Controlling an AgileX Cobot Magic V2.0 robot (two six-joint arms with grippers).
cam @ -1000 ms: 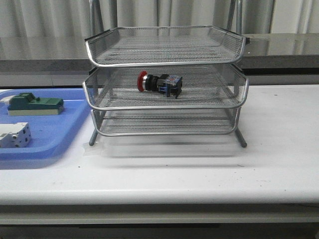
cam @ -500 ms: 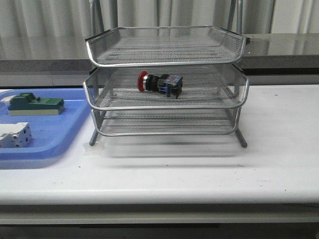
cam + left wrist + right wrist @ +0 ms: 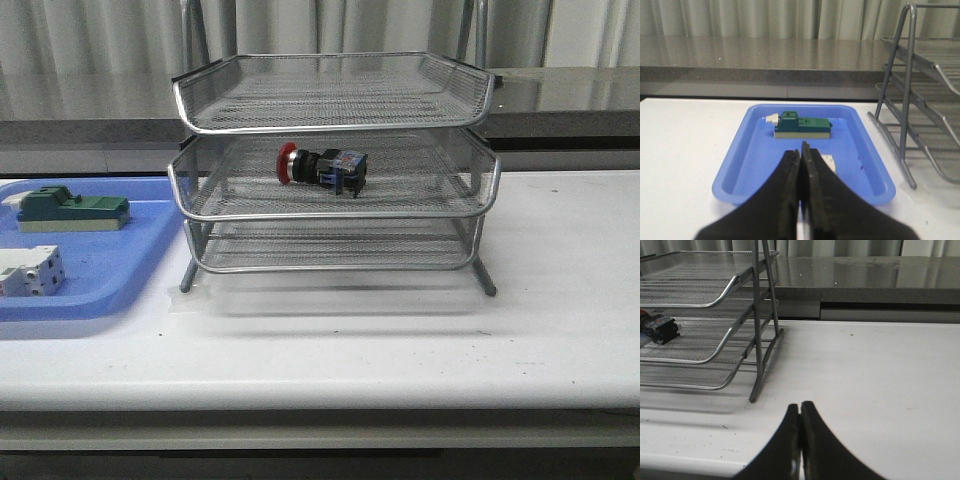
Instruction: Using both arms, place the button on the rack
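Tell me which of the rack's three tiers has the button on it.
The middle tier of the rack holds the button, lying on its side with its red head facing left. The top and bottom tiers show only bare mesh.

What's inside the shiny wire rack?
The rack has three trays. The middle one holds the button, lying on its side with its red head pointing left. The top and bottom trays look empty through the mesh. Nothing seems hidden.

Even overhead light, soft shadows
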